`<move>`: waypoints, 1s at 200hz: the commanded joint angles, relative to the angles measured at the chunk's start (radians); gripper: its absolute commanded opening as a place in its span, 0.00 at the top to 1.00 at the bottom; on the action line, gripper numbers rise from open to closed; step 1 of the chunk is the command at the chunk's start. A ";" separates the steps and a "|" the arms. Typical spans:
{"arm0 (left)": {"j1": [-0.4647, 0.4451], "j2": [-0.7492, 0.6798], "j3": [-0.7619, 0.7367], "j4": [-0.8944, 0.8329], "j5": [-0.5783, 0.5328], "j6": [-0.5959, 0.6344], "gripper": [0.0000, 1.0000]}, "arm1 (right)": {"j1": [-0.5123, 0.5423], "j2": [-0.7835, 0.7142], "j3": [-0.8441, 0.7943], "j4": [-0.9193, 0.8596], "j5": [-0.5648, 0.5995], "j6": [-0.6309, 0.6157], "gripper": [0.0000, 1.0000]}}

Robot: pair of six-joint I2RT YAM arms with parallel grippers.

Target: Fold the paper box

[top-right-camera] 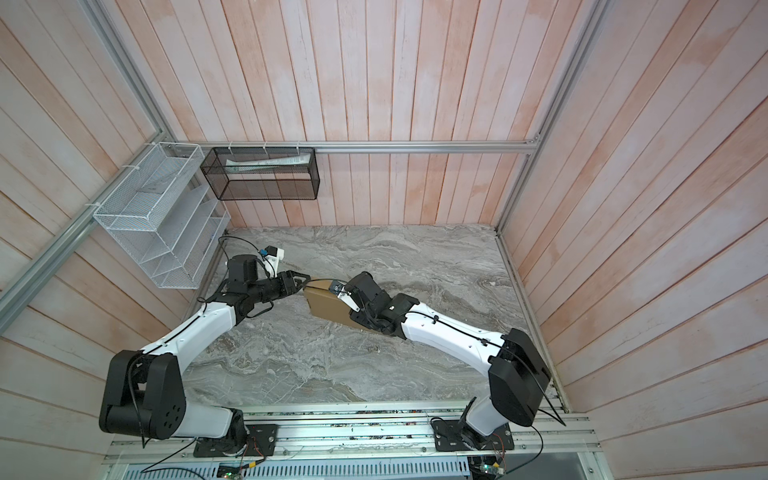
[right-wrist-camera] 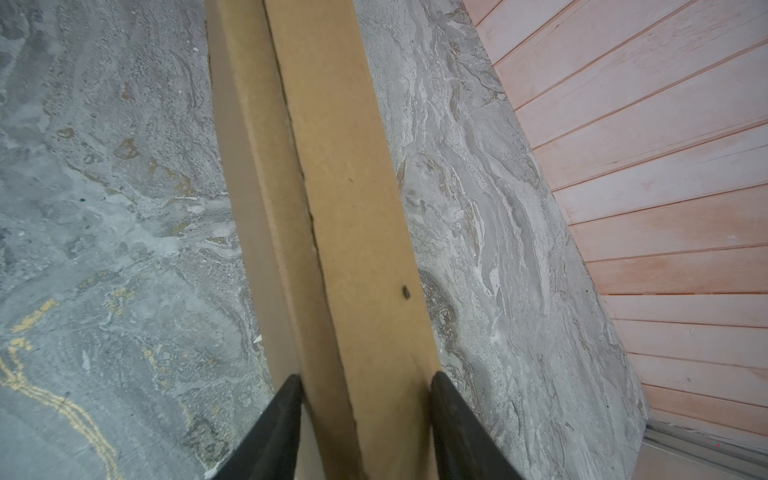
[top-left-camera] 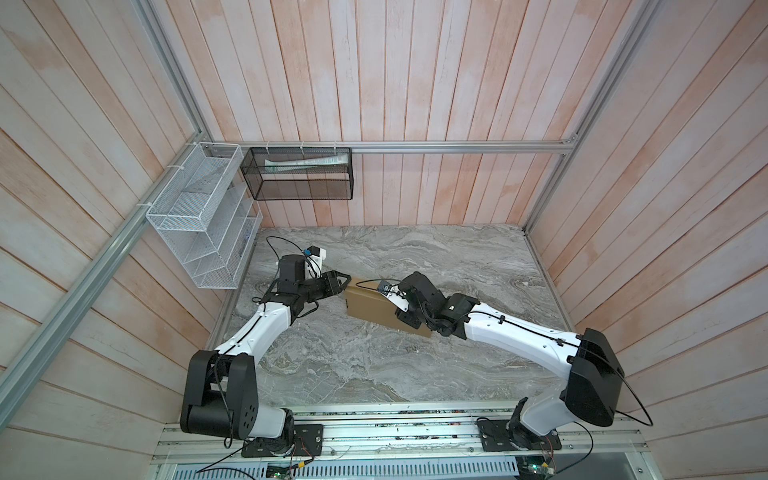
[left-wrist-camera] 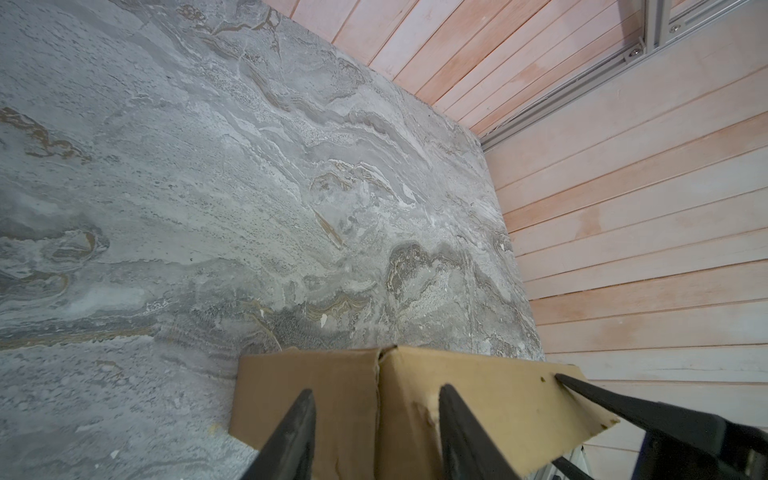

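Box pinned between my two tools, with a seam that could spring open

The paper box point(top-left-camera: 370, 308) lies left of the middle of the surface point(top-left-camera: 415, 374). My right tool point(right-wrist-camera: 363, 383) appears clamped across its narrow top strip. The jaws of my left tool point(left-wrist-camera: 377, 400) stand apart around an end corner, and I cannot tell whether they press it. The risk I see is the gaping seam along that strip: if I squeeze too hard, the wall may buckle. If my left tool pushes off-centre, the box may turn or skid on the smooth stone and the flap may pop out. My left arm reaches forward, with its wrist turned inward toward the box's end. My right arm stretches across, with its wrist bent down over the box.
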State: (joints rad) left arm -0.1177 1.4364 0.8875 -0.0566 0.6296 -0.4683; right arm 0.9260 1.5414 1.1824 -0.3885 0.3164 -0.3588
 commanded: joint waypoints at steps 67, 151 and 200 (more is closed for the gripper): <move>0.004 0.028 -0.034 0.021 0.006 0.006 0.60 | -0.004 0.026 -0.014 -0.046 -0.012 0.035 0.50; 0.004 0.055 -0.041 0.031 0.001 0.008 0.71 | -0.004 0.005 -0.007 -0.019 -0.003 0.046 0.37; 0.004 0.067 -0.039 0.035 -0.004 0.005 0.71 | -0.004 -0.028 -0.006 0.003 -0.008 0.065 0.31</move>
State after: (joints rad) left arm -0.1177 1.4727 0.8738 0.0162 0.6510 -0.4686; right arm 0.9260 1.5417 1.1820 -0.3962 0.3164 -0.3202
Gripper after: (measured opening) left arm 0.287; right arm 0.681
